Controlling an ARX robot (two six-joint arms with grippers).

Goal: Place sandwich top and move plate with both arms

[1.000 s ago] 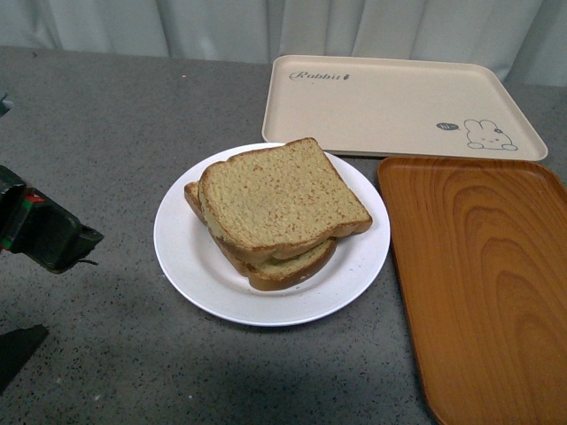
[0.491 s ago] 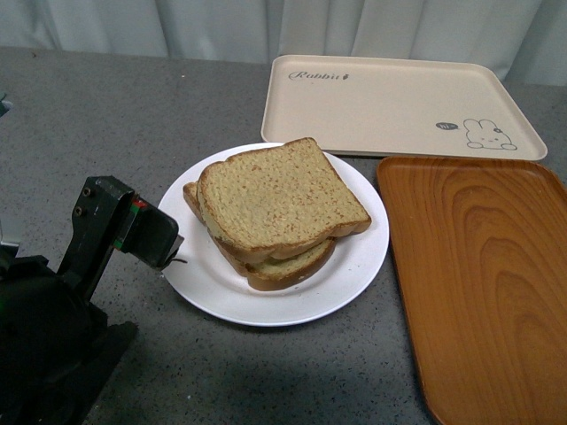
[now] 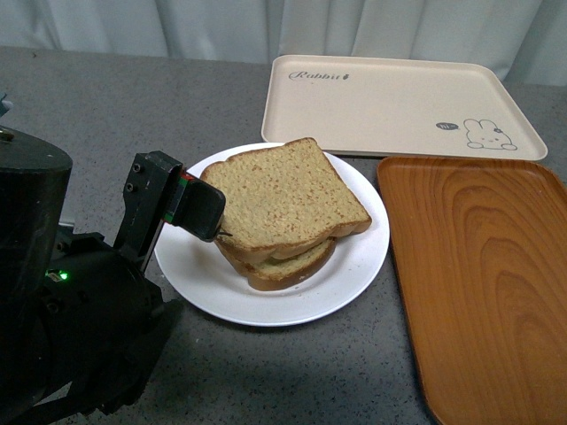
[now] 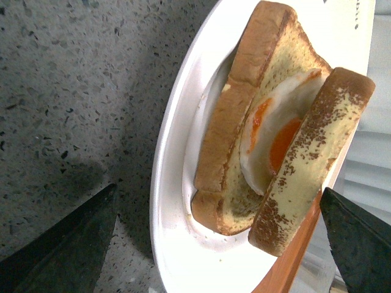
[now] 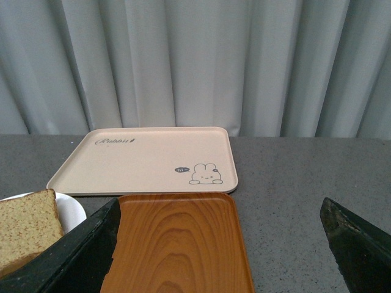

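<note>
The sandwich top (image 3: 283, 199) lies on a lower slice (image 3: 288, 266) in the middle of the white plate (image 3: 199, 270). In the left wrist view the sandwich top (image 4: 311, 165) leans over a fried egg (image 4: 275, 128) on the lower slice (image 4: 229, 140). My left gripper (image 3: 202, 212) hovers over the plate's left rim, close to the bread's left edge. It is open, and in its wrist view the left gripper (image 4: 218, 194) spans the plate (image 4: 174, 207) with wide jaws. My right gripper (image 5: 219, 204) is open, empty, and outside the front view.
A beige rabbit-print tray (image 3: 399, 106) lies behind the plate. An orange-brown wood-grain tray (image 3: 483, 283) lies to its right, and under the right gripper in that wrist view the same wood tray (image 5: 183, 244) shows. Grey curtains (image 5: 195, 61) close the back.
My left arm has swung in from the left edge toward the plate. Its gripper now hangs over the plate's left rim beside the sandwich. Plate and bread have not moved.
</note>
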